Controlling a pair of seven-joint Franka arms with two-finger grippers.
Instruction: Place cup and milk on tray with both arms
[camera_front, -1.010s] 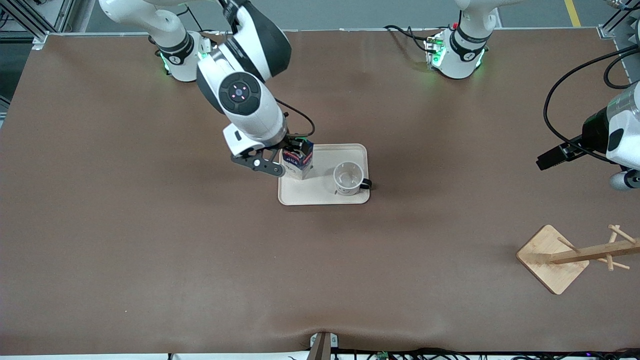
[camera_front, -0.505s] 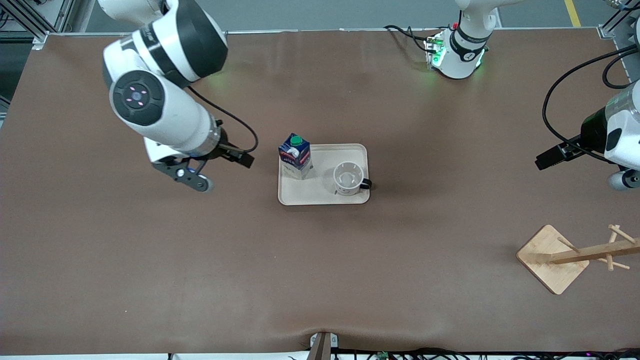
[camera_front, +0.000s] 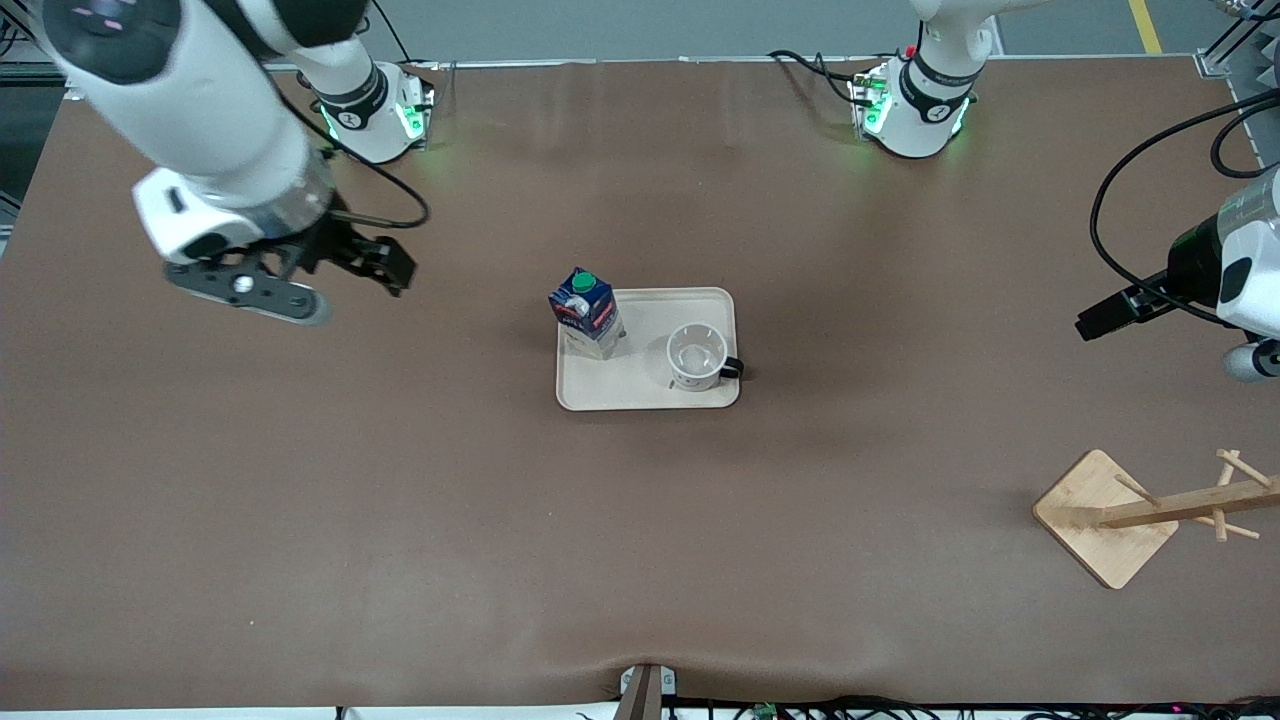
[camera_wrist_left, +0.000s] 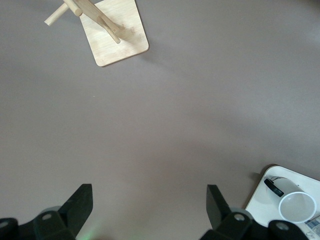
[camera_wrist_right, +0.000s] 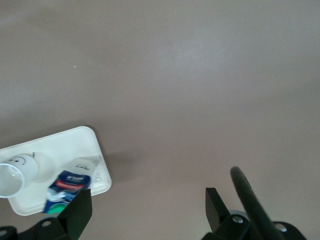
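A brown table (camera_front: 400, 500) carries a wooden rack (camera_front: 1110, 515) and a tray (camera_front: 640, 395) holding milk (camera_front: 585, 315) and cup (camera_front: 697, 357). Right gripper (camera_wrist_right: 145, 210) and left gripper (camera_wrist_left: 150, 210) hang open, empty.

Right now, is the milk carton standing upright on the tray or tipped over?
Upright. The milk stands on the tray beside the cup, green cap on top, with no claw touching it.

Environment: robotics laboratory, probably. Two white arms (camera_front: 200, 120) are bolted to a brown-covered desk (camera_front: 640, 540). Metal framing stands at the corners.
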